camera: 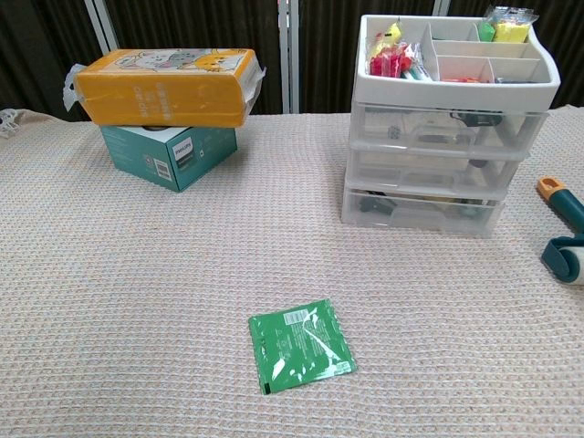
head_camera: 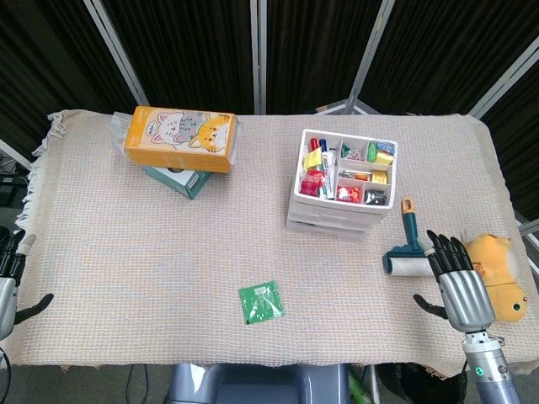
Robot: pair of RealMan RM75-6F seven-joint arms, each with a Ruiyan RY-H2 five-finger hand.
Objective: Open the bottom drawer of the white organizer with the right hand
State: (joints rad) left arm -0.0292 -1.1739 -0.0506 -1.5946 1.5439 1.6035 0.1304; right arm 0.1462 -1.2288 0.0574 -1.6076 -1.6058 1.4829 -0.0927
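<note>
Nearest the camera, a green foil sachet (camera: 301,346) lies flat on the woven tablecloth (head_camera: 126,252), close to the front edge and well apart from everything else.

At the lower right of the head view the right hand (head_camera: 459,286) is seen palm down with its fingers (head_camera: 445,251) extended and slightly spread and the thumb held out to the side. Nothing is gripped by it. Its fingertips lie just beside the roller end of a teal lint roller (head_camera: 404,251), but whether they touch it cannot be told. The chest view does not show this hand. A yellow plush toy (head_camera: 498,265) lies just beside it, at the table's right edge.

Only part of the left hand (head_camera: 10,278) is seen at the left edge of the head view; the fingers appear apart and nothing is held.

The white organizer (camera: 447,128) stands on the right half of the table, its top tray filled with small colourful items. Its three translucent drawers are stacked below, and the bottom drawer (camera: 420,208) is seen closed, flush with the ones above. The right hand is well apart from it.

At the back left, an orange tissue pack (camera: 164,87) rests on a teal box (camera: 169,153).
</note>
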